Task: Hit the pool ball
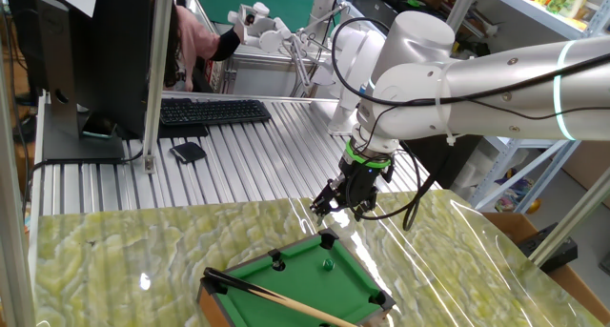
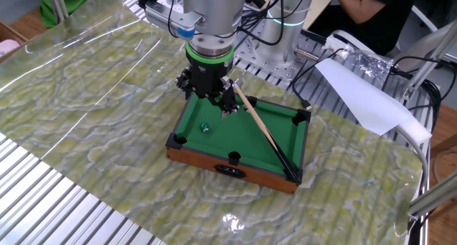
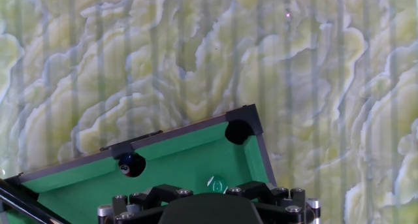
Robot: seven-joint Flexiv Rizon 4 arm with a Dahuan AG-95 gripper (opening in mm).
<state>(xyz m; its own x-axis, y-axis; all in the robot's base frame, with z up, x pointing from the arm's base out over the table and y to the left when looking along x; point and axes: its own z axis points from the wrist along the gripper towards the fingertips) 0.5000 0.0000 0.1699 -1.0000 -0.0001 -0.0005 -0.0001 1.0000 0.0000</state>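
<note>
A black keyboard [image 1: 212, 111] lies on my ribbed metal bench beside a monitor [image 1: 91, 51] — a green-and-yellow marbled mat [image 2: 93, 116] covers the table, white paper [image 2: 360, 95] curling at one edge.

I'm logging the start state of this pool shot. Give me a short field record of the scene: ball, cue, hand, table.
ball: small green pool ball on the felt, near the end of the mini pool table below the hand
cue stick: wooden cue stick lying diagonally across the table, untouched
hand: hand above the table's edge, pointing down, jaws open, holding nothing
surface: green marbled tabletop
background: keyboard behind the work area
</note>
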